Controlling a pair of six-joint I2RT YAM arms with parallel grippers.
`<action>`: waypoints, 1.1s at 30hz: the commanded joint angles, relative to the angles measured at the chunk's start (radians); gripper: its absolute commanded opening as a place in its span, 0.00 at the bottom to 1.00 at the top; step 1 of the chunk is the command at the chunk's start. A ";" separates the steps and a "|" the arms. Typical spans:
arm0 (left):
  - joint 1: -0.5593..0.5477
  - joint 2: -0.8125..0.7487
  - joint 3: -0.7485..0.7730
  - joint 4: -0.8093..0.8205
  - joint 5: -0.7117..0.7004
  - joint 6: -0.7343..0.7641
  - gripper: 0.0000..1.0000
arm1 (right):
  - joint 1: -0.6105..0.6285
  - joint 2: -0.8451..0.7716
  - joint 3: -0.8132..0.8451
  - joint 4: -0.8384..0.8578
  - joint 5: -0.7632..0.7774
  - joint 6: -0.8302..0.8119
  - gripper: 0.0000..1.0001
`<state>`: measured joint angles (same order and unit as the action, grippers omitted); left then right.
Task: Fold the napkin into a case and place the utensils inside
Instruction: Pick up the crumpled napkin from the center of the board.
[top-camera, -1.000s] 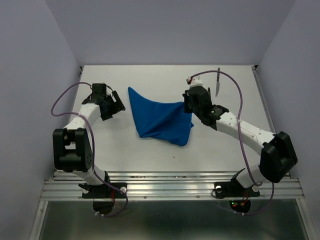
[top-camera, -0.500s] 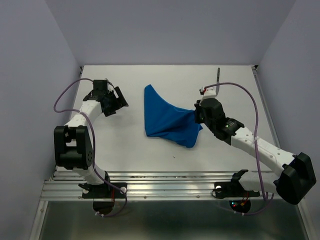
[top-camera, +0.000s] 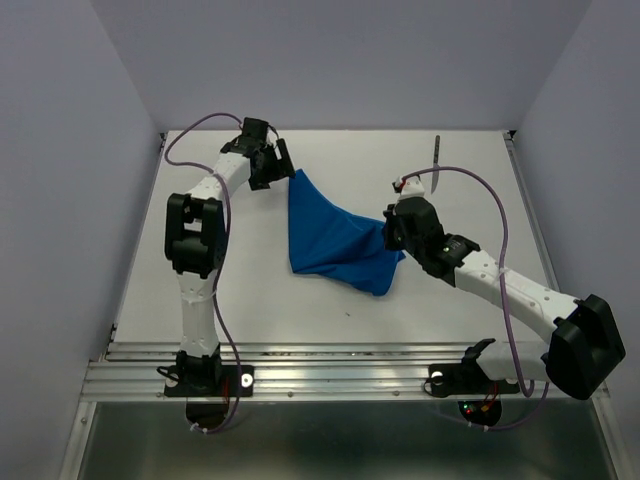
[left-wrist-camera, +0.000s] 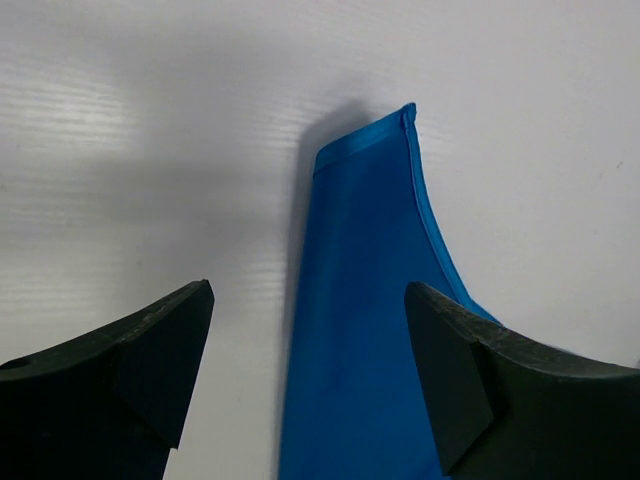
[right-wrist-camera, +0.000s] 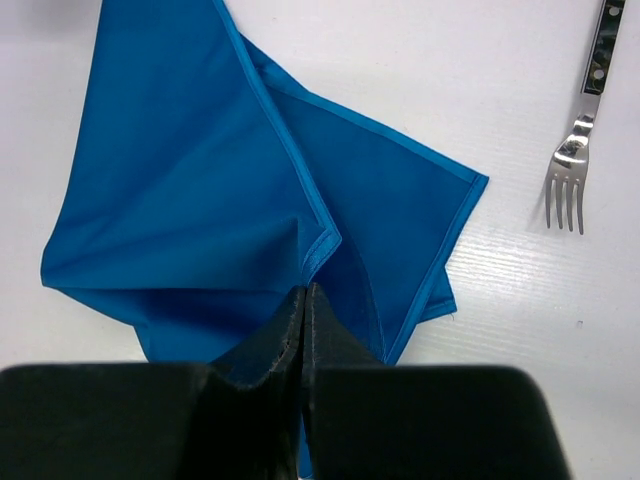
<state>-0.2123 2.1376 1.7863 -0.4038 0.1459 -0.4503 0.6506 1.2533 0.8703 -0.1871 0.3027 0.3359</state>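
The blue napkin (top-camera: 335, 235) lies loosely doubled over in mid-table, an uneven pointed shape rather than a case. My right gripper (top-camera: 390, 238) is shut on the napkin's right corner; in the right wrist view the pinched hem (right-wrist-camera: 322, 250) sits at the closed right gripper (right-wrist-camera: 305, 292). My left gripper (top-camera: 282, 172) stands open at the napkin's far left corner. In the left wrist view that corner (left-wrist-camera: 370, 200) runs between the left gripper (left-wrist-camera: 308, 290) jaws without touching them. A fork (right-wrist-camera: 578, 160) with a dark handle lies beyond the napkin, at the back right (top-camera: 437, 148).
The white table (top-camera: 250, 290) is walled by pale panels at the back and both sides. A metal rail (top-camera: 340, 370) runs along the near edge. The right arm's purple cable (top-camera: 505, 215) loops over the table's right side.
The left arm has swung from the table's left side to the napkin's far corner. The right gripper dragged the napkin rightward earlier and has since hardly moved.
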 joint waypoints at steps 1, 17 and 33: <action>-0.021 0.076 0.163 -0.098 -0.043 0.027 0.89 | 0.011 -0.014 0.033 -0.005 0.003 0.009 0.01; -0.075 0.167 0.246 -0.106 -0.029 0.038 0.00 | 0.011 0.014 0.042 -0.031 0.075 -0.001 0.01; 0.031 -0.454 0.147 -0.038 0.015 0.058 0.00 | 0.011 0.020 0.435 -0.015 0.297 -0.236 0.01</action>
<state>-0.2005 1.8950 1.9385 -0.4992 0.1425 -0.4168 0.6506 1.3083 1.1847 -0.2581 0.5495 0.1879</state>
